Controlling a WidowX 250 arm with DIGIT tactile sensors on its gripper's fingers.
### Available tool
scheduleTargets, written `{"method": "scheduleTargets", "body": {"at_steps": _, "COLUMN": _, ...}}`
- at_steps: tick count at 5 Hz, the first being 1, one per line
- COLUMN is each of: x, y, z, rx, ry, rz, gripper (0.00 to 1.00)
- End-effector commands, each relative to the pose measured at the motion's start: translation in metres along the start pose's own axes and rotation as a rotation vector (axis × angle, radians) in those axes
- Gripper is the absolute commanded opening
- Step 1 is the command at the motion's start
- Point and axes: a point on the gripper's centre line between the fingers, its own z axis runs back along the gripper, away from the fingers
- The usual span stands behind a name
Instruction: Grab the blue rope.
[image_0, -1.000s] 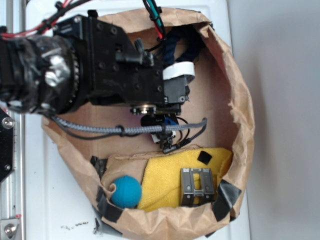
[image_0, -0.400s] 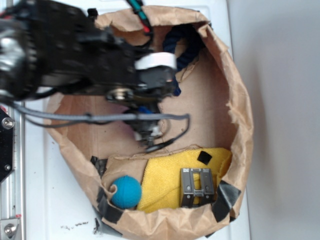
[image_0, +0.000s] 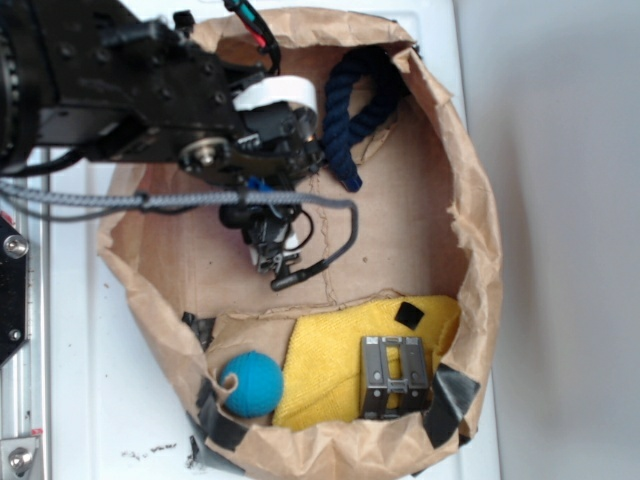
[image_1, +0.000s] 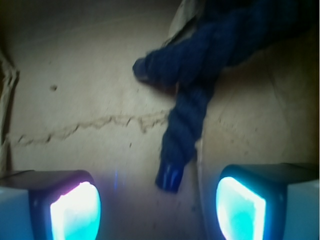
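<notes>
Claw (image_1: 157, 207) open wide and empty, its two lit fingertips (image_1: 75, 212) set apart at the bottom of the wrist view, hovers inside a brown paper bag (image_0: 475, 220) on a white desk (image_0: 100, 430). From left to right in the exterior view: the black arm (image_0: 110, 90) reaches in from the upper left, a grey cable (image_0: 200, 200) draped below it; the rope (image_0: 355, 120) lies curled against the bag's upper wall, just right of the claw, its taped end (image_1: 169, 177) pointing down between the fingertips without touching either. Lower in the bag sit a teal ball (image_0: 252, 383), a yellow cloth (image_0: 335, 365) and a metal clip (image_0: 395, 375), all well apart from the rope. The approach looks nearly finished, the grasp not yet made. Next, by this reading, the claw needs to drop lower and slightly forward over the rope's loose end, then close on it.
</notes>
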Motion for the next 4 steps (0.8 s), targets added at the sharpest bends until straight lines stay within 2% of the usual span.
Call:
{"method": "scheduleTargets", "body": {"at_steps": 1, "x": 0.030, "y": 0.009, "z": -0.009, "rx": 0.030, "ry": -0.039, "rz": 0.028, "gripper": 1.00}}
{"method": "scheduleTargets", "body": {"at_steps": 3, "x": 0.037, "y": -0.008, "z": -0.040, "rx": 0.019, "ry": -0.084, "rz": -0.019, "gripper": 1.00}}
{"method": "scheduleTargets", "body": {"at_steps": 4, "x": 0.036, "y": -0.013, "z": -0.043, "rx": 0.016, "ry": -0.087, "rz": -0.015, "gripper": 0.00}}
